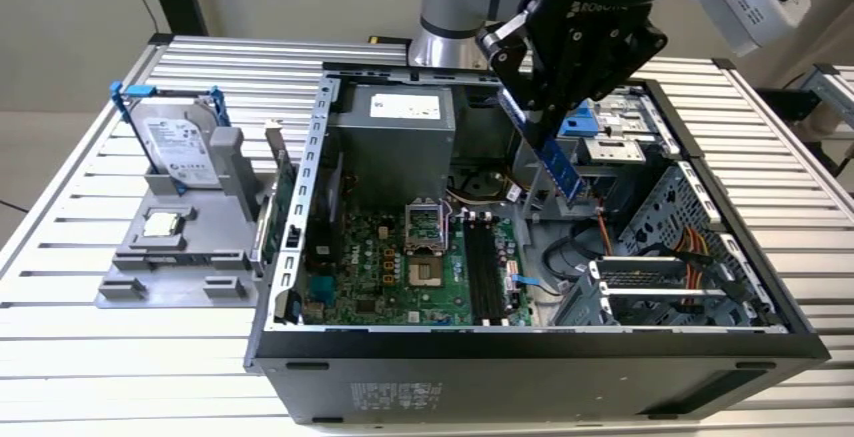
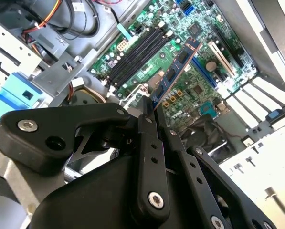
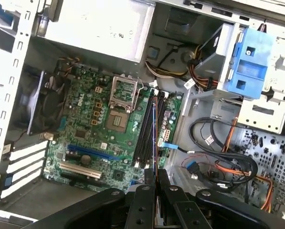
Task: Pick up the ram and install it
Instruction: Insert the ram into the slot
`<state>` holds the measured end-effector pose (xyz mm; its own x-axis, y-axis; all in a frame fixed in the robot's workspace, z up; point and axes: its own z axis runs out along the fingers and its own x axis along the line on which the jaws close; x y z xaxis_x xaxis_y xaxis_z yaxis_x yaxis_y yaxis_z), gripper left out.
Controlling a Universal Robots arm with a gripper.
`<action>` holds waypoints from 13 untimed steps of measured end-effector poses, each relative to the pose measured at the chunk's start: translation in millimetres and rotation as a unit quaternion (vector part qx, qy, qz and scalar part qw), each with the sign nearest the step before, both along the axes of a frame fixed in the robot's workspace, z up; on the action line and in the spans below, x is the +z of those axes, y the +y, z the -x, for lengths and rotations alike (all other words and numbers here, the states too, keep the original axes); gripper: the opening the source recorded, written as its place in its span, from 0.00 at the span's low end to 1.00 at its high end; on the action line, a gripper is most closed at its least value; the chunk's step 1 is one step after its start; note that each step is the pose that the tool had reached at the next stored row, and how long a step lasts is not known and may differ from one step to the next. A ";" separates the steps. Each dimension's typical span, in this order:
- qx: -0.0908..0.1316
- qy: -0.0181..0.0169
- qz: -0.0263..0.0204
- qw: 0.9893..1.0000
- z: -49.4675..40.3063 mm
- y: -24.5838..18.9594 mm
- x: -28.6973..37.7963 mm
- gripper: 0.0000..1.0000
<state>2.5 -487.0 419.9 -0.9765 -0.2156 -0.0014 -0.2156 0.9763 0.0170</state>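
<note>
The gripper [image 1: 531,99] is closed on the ram [image 1: 558,162]. It clamps the stick near its middle between its fingers, and one end slants downward. In the exterior view the pair sits at upper centre of the frame, above the open case [image 1: 534,377] and clear of the motherboard [image 1: 374,277].

The slots [image 1: 483,267] lie at lower centre of the frame, below the stick and toward the exterior view's left. All appear empty. In the first wrist view the ram [image 3: 154,143] shows edge-on as a thin line running along the slots [image 3: 146,129]. This suggests the stick is close to parallel with them.

The step in hand is judged to be carrying and aligning. To do it well:
- Hold the long edge parallel to one slot.
- Level the slanted stick before contact.
- Match the notch to the slot key.
- Confirm the end latches are open; their state cannot be told here.

The socket [image 1: 424,222] sits just beside the slots on the exterior view's left. A cable bundle [image 1: 614,242] lies on their right, and a blue bracket [image 1: 577,122] stands behind the stick. These two are likely the nearest hazards to the wide gripper body.

At the left of the frame, outside the case, a hard drive [image 1: 174,142] and a processor [image 1: 163,224] rest on a grey fixture [image 1: 134,282], well apart from the work.
</note>
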 end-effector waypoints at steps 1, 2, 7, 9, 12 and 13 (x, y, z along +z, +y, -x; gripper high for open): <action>-0.005 0.000 0.000 1.000 0.0 0.0 0.0 0.00; -0.011 0.000 0.000 1.000 0.0 0.0 0.0 0.00; -0.035 0.000 0.000 0.999 0.0 0.0 0.0 0.00; -0.044 0.000 0.000 0.999 0.0 0.0 0.0 0.00; -0.057 0.000 0.000 0.998 0.0 0.0 0.0 0.00; -0.061 0.000 0.000 0.998 0.0 0.0 0.0 0.00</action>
